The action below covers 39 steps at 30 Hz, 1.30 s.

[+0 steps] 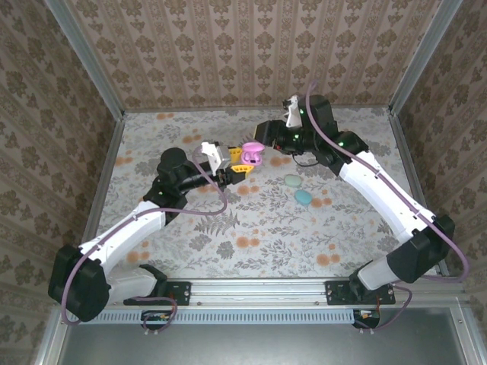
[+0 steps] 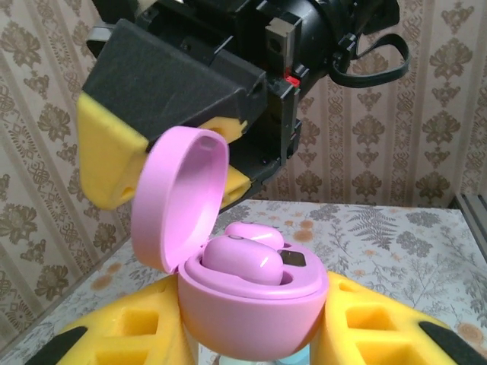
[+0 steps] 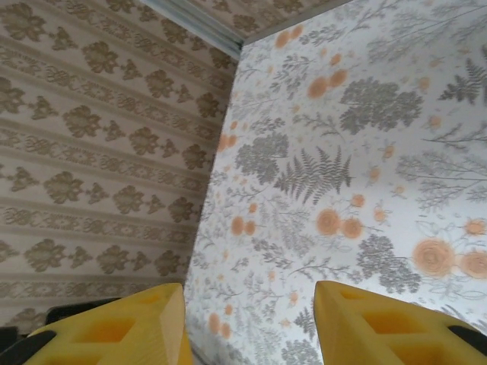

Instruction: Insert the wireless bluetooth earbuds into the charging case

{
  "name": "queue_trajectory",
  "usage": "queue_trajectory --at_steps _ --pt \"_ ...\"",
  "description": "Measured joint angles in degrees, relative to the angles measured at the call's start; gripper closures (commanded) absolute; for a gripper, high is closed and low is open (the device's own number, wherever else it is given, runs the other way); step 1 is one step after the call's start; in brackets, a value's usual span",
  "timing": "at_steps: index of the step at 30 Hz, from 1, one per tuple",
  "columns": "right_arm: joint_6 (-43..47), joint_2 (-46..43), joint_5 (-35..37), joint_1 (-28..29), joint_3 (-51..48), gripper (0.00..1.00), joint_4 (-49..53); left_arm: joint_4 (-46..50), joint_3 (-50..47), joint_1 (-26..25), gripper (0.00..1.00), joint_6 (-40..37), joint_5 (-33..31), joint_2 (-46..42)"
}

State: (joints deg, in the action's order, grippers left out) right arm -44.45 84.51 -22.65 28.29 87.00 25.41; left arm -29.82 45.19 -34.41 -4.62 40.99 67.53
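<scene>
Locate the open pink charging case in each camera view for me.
Top external: pink charging case just above centre, in the left gripper.
Left wrist: lower centre, lid open, between yellow fingers.
Right wrist: right gripper faces floral tabletop and wallpaper.
Shared landmark: the floral tabletop.

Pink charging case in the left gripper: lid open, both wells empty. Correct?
Not empty. The left wrist view shows the pink charging case, clamped in the left gripper with its lid open. A pink earbud sits in the near well, and what looks like a second one sits behind it.
</scene>
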Motion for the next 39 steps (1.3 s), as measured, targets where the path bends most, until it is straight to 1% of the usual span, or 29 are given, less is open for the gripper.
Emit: queue_trajectory --at_steps 5,11,12,17,20,23,27,30,32,34,35,37,39 --pt "-0.96 -1.22 -4.13 -0.02 -3.02 0.48 -3.1 -1.49 0.04 -0.07 0.67 1.55 -1.14 0.0" --pt "-5.49 -6.25 -6.97 -0.35 -11.76 0.41 -10.88 -3.5 0.15 -0.44 0.67 4.26 -1.03 0.7" --pt "-6.93 -7.15 -7.72 -0.44 -13.27 0.39 -12.98 -4.09 0.17 -0.44 0.67 4.81 -1.07 0.96" --pt "-14.47 -9.31 -12.24 -0.63 -19.54 0.36 -24.26 -7.26 0.22 -0.37 0.67 7.67 -1.84 2.12" --pt "-18.53 -9.31 -14.82 -0.7 -21.81 0.36 -29.97 -9.44 0.22 -0.37 0.67 9.51 -2.47 2.75" --pt "-21.86 -9.29 -16.96 -0.72 -23.04 0.41 -34.16 -11.23 0.22 -0.37 0.67 11.13 -2.93 3.04" --pt "-25.03 -9.03 -19.45 -0.72 -23.12 0.53 -38.64 -13.33 0.22 -0.37 0.67 12.2 -3.5 3.04" --pt "-26.32 -8.92 -20.04 -0.79 -23.28 0.63 -40.09 -14.56 0.24 -0.31 0.66 12.59 -3.58 3.04" --pt "-26.67 -8.76 -20.13 -0.87 -23.34 0.69 -40.7 -14.67 0.24 -0.02 0.63 12.59 -3.61 3.04" --pt "-26.6 -8.7 -20.11 -0.96 -23.39 0.72 -40.87 -14.45 0.24 0.0 0.6 12.48 -3.54 3.04" --pt "-26.27 -8.72 -20.02 -0.96 -23.54 0.74 -40.92 -14.27 0.24 0.0 0.57 12.31 -3.54 3.04" --pt "-25.81 -8.96 -19.3 -1.05 -24.3 0.76 -41.07 -12.96 0.24 0.0 0.48 11.45 -3.52 3.04" --pt "-25.38 -9.57 -18.14 -1.16 -25.9 0.77 -41.07 -11.26 0.24 0.0 0.46 10.23 -3.76 3.04"
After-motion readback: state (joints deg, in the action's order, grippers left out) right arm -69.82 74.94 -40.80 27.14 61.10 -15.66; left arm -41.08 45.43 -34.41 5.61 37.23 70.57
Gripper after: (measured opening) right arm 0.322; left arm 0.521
